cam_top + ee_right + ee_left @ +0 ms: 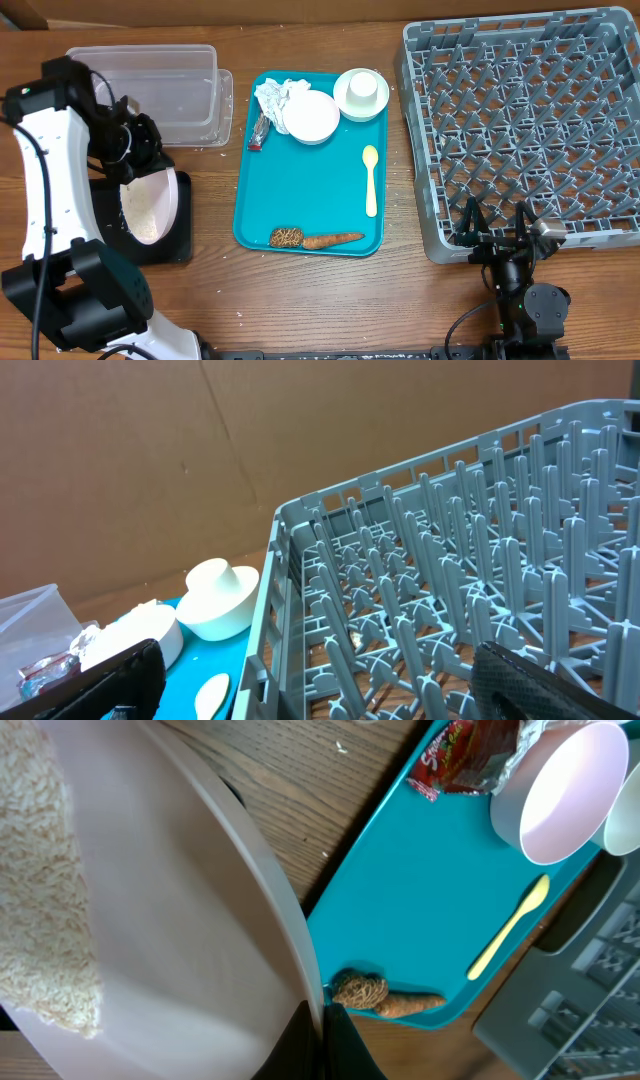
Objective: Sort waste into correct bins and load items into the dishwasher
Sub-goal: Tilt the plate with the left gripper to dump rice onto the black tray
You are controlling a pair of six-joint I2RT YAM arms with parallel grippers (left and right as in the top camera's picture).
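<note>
The left gripper pinches the rim of the pink plate, tilted over the black tray, seemingly so the rice slides off, while the right gripper hangs spread beside the rack.

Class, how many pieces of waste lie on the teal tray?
4. The crumpled napkin and dark-red wrapper sit at the far left corner of the teal tray; the brown chunk and carrot stick lie along its near edge. More may be hidden.
</note>
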